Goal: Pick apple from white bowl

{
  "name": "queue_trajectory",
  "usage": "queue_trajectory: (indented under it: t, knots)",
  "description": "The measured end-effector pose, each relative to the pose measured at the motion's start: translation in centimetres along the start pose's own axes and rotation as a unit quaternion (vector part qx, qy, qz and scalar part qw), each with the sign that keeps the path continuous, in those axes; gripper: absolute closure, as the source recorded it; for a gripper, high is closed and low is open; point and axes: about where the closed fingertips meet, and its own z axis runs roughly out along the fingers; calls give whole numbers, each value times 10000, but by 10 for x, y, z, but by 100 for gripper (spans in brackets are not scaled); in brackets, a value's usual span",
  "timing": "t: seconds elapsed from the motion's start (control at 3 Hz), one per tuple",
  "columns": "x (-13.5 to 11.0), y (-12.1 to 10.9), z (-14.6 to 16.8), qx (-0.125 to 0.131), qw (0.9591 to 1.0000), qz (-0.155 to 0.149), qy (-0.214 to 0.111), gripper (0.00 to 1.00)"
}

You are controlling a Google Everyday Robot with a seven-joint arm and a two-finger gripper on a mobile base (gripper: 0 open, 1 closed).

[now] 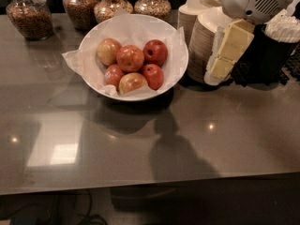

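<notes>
The white bowl (180,68) with a crumpled paper liner stands at the back middle of the grey counter and holds several apples. The apple (130,57), round and orange-red with pale mottling, lies near the bowl's middle. A darker red apple (155,52) with a stem pit lies to its right, and a yellow-pink apple (108,50) to its left. My gripper (217,74), cream-coloured, hangs at the upper right. It is beside the bowl's right rim, in front of the stacked bowls, and apart from the apples.
Stacks of beige disposable bowls (200,29) stand right of the white bowl. A black container (274,55) sits at the far right. Several glass jars (31,15) of grains line the back edge. The counter's front edge (140,185) runs across the bottom.
</notes>
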Motion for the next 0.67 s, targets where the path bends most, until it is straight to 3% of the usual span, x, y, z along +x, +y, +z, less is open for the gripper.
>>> queue_trajectory:
  t: [0.33, 0.67]
  knots:
    - [0, 0, 0, 0, 10000, 0, -1, 0]
    - [-22, -16, 18, 78, 9991, -52, -406, 0]
